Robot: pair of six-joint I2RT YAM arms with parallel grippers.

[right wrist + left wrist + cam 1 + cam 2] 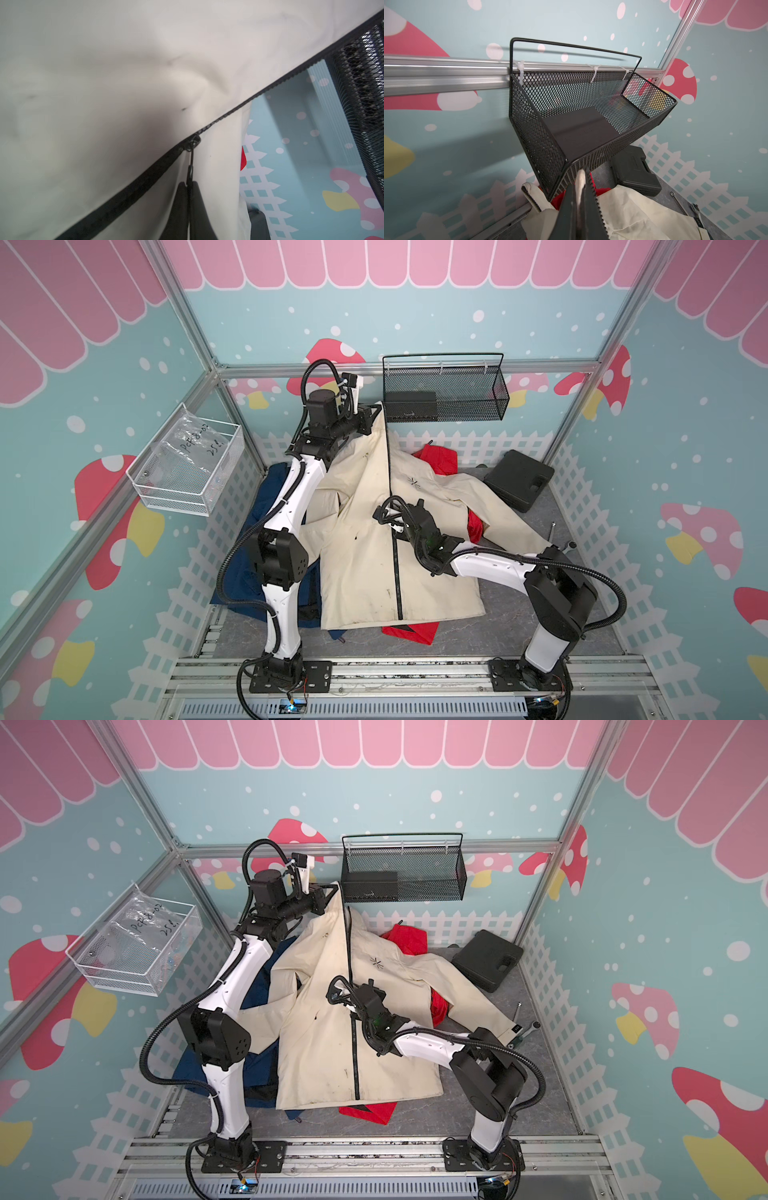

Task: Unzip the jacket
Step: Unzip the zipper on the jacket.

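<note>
Over grey table (498, 626), mid-unzip: jacket (357, 564) collar (580, 180) clamped in left jaws, zipper pull (190, 166) pinched in right jaws. Next: draw pull nearer toward hem (365, 620), seemingly half remaining, keeping collar taut.

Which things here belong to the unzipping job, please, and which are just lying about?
In use:
cream jacket
zipper pull
left gripper, shut on the jacket's top edge
right gripper, shut on the pull

Lying about:
red garment
blue garment
black case
black mesh basket
white wire basket

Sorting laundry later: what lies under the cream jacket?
A red garment and a navy garment stick out from under the cream jacket; anything else beneath is covered.
</note>
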